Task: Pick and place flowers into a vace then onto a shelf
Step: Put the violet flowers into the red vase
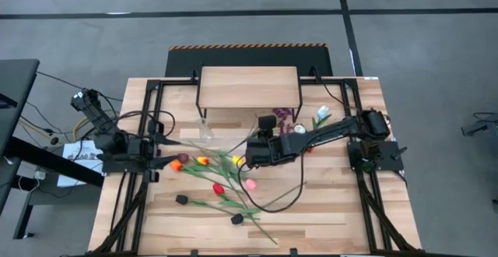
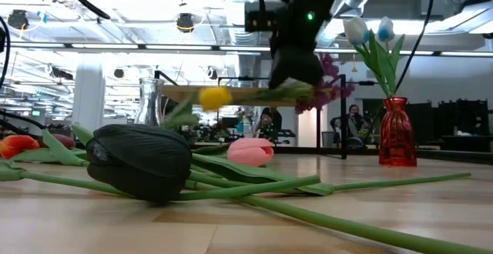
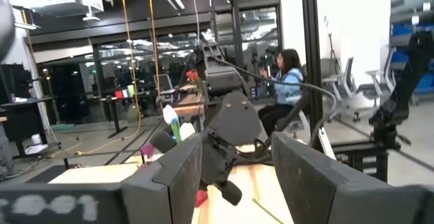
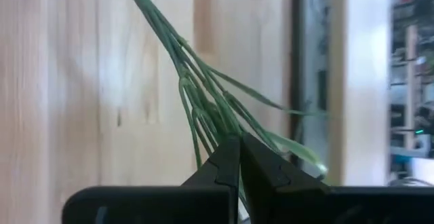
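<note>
Long-stemmed flowers lie strewn on the wooden table (image 1: 342, 210): orange (image 1: 177, 163), yellow (image 1: 202, 161), red (image 1: 219, 188), pink (image 1: 250, 184) and black (image 1: 236, 219) heads. A clear glass vase (image 1: 205, 128) stands before the shelf (image 1: 249, 82). My right gripper (image 1: 252, 156) is above the table's middle, shut on a flower's green stem. A yellow head (image 2: 215, 97) shows raised beside it in the low view. My left gripper (image 1: 165, 162) waits open at the table's left. My right gripper pinches a bundle of thin green stem and leaves (image 4: 227, 125) between its two fingers, slanting down from the table's right side. The stem (image 4: 163, 27) runs on from the fingers, clear above the tabletop. It lies about level in the low view (image 2: 262, 94).
A red vase (image 2: 397, 135) with white and blue flowers stands at the far right. Purple blossoms (image 2: 331, 85) show behind my right gripper, near the shelf's right leg. A black tulip (image 2: 142, 160) and crossed stems lie near the front edge. People sit in the room beyond.
</note>
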You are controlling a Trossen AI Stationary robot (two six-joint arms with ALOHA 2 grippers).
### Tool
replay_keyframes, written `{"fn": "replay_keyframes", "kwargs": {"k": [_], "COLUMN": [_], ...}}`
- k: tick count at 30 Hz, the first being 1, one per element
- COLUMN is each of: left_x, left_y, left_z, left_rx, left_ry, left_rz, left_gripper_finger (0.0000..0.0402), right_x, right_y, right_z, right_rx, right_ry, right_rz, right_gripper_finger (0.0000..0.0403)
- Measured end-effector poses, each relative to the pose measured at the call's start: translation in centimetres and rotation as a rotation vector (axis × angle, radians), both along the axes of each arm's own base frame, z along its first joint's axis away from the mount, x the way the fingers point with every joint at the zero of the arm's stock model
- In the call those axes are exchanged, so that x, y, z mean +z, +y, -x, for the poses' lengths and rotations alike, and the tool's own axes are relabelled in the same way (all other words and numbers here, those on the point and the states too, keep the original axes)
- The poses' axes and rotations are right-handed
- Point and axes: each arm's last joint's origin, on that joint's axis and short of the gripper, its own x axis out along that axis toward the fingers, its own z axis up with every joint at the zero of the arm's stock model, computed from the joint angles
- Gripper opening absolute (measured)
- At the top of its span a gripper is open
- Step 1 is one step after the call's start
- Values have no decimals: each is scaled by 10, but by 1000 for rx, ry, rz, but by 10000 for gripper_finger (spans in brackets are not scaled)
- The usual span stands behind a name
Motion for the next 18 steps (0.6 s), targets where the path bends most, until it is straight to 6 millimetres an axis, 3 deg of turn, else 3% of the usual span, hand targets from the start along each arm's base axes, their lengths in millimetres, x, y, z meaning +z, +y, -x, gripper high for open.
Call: {"fn": "replay_keyframes", "kwargs": {"k": [12, 18], "left_x": [3, 2], "left_y": [1, 1], "left_z": [1, 1], "left_rx": [-8, -13], "left_ry": [-24, -21], "left_rz": [55, 76], "left_gripper_finger": [171, 171], "right_x": [32, 45], "right_y": [36, 48], "right_z": [-5, -2], "right_rx": [108, 121], "right_ry": [-64, -56], "right_rz": [73, 217], "right_gripper_finger": [0, 0]}}
